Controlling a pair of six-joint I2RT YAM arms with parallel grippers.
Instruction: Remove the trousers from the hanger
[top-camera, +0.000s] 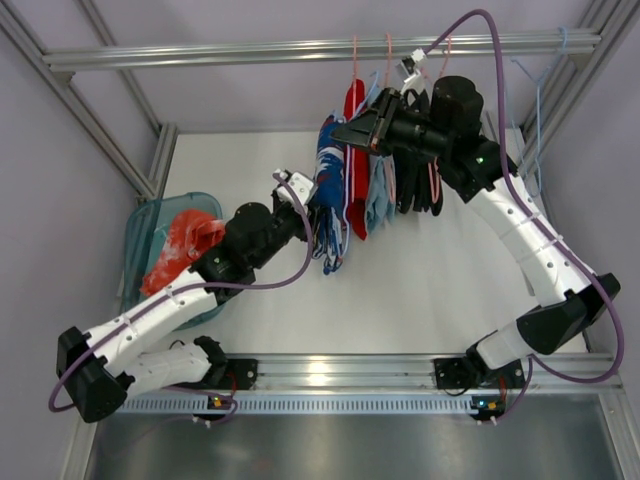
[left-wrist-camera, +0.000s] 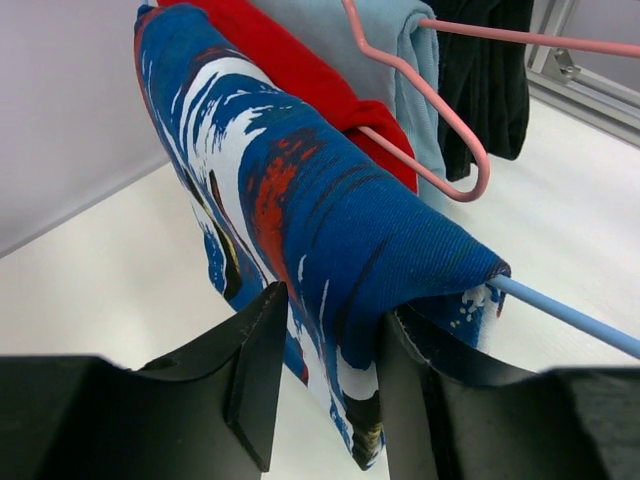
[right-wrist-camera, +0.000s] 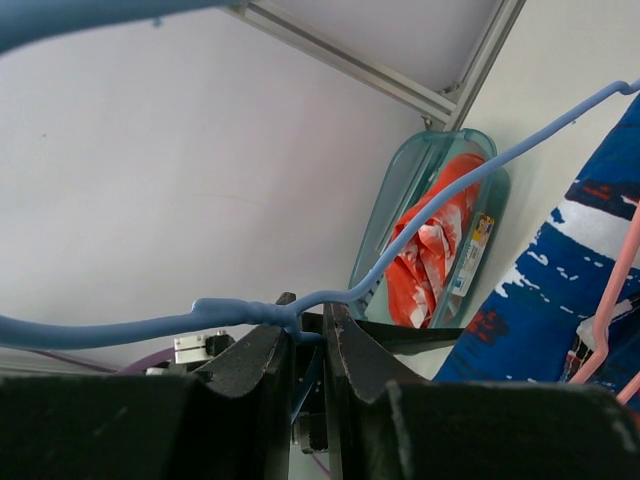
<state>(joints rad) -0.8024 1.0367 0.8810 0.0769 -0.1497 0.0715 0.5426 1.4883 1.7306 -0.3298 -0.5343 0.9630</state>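
Note:
The trousers (top-camera: 328, 200), blue with white and red streaks, hang folded over the bar of the light-blue wire hanger (left-wrist-camera: 570, 312). In the left wrist view the fold of the trousers (left-wrist-camera: 330, 210) sits between the jaws of my left gripper (left-wrist-camera: 330, 340), which is closing on the cloth near its lower edge. From the top view that left gripper (top-camera: 305, 205) meets the garment from the left. My right gripper (right-wrist-camera: 310, 320) is shut on the twisted neck of the hanger (right-wrist-camera: 440, 215), and it is up by the rail as the right gripper (top-camera: 345, 130).
Behind the trousers hang a red garment (left-wrist-camera: 300, 70), a light-blue garment (left-wrist-camera: 400, 50) on a pink hanger (left-wrist-camera: 430, 100), and black garments (left-wrist-camera: 490, 80). A teal basket (top-camera: 150, 240) at the left holds orange-red cloth (right-wrist-camera: 430, 260). The rail (top-camera: 250, 50) spans the back.

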